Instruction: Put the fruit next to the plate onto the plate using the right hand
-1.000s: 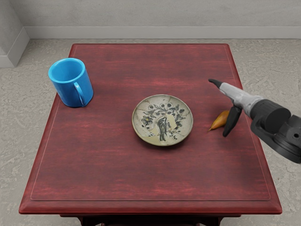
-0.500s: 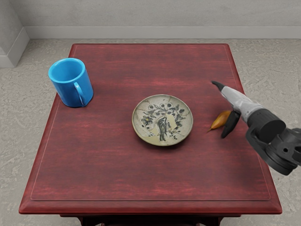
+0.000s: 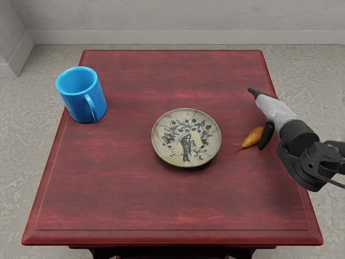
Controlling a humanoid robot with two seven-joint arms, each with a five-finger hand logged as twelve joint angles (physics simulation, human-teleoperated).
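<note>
Grey speckled floor surrounds a dark red wooden table, and a pale wall with a light skirting board runs across the top of the head view. A faint lighter line traces a rectangle just inside the table's edges.

Near the far left corner of the table stands a bright blue mug. It is upright, with its mouth open to the camera and its handle turned toward the front right. Around the middle of the table sits a round plate, cream-coloured with a dark painted pattern of leaves and what looks like a bird.

The fruit lies on the bare wood to the right of the plate, near it but clear of its rim. It is small, orange and elongated. Its pointed tip aims down and left toward the plate, and its thicker end is up and to the right.

The right arm comes in from the right edge low in the picture, with a dark rounded joint there and a grey section reaching up and left. The right hand hovers over the right part of the table, just beside the fruit. Two fingers show, both dark. One stretches away toward the far left, and the other hangs down with its tip against the fruit's thicker end. Whether it truly touches the fruit I cannot tell. These two are spread wide and are not closed around the fruit, which rests on the table; the other fingers are hidden
</note>
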